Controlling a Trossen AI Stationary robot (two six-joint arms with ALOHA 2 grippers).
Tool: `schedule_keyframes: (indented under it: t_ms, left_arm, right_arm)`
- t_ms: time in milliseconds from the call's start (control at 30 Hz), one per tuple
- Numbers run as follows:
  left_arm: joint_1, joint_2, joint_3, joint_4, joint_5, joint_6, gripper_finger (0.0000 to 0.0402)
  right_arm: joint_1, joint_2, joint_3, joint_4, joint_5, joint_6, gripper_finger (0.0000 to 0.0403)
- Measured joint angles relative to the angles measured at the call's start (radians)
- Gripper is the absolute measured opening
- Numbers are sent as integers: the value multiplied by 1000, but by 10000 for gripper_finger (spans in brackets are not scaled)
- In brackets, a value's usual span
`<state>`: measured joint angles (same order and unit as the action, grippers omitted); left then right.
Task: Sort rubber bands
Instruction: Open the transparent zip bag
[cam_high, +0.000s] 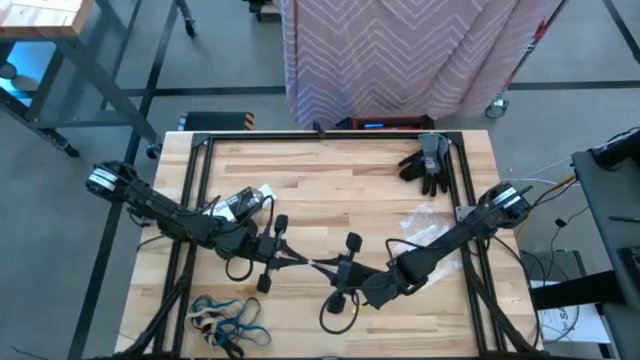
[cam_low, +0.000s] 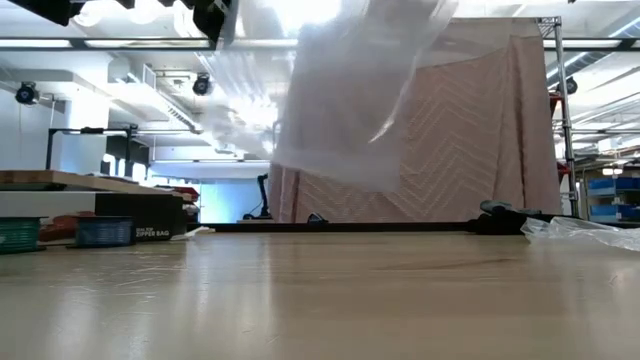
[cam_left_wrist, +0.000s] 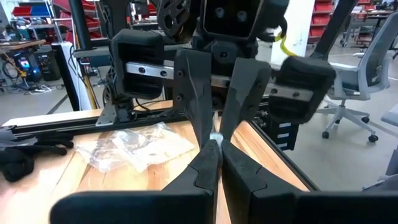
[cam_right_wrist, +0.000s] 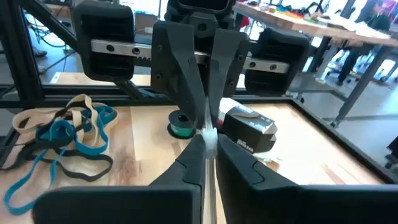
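While both grippers meet tip to tip at centre frame, left gripper (cam_high: 296, 261) and right gripper (cam_high: 322, 266) pinched together on clear film, we find the rubber bands (cam_high: 228, 320) lower left, nearer our left arm.

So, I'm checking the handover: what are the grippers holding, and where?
The left gripper and right gripper both pinch a clear plastic bag by its upper edge.

- High view: straight down over the whole pale wooden plank surface (cam_high: 330, 190).
- Low view: at surface height, level, facing the pink zigzag-patterned curtain (cam_low: 480, 130), also seen from above.
- Each wrist view looks close past its own fingers at the opposite arm; both share the surface's middle.
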<state>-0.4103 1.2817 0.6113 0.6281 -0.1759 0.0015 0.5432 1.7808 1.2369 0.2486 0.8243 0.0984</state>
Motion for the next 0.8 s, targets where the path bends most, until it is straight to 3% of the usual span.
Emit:
schedule_keyframes:
  t_ms: [233, 500, 667, 800]
  left_arm:
    - [-1, -2, 0, -13, 2, 0, 1]
    - [-2, 4, 0, -19, 13, -3, 1]
    - [-2, 16, 0, -18, 29, -3, 23]
    - [-2, 20, 0, -18, 30, -25, 52]
  right_arm:
    - [5, -43, 0, -115, -39, 99, 24]
    - [6, -42, 0, -177, -76, 100, 12]
    - [6, -42, 0, -188, -76, 38, 11]
    - [9, -42, 0, -185, -87, -102, 12]
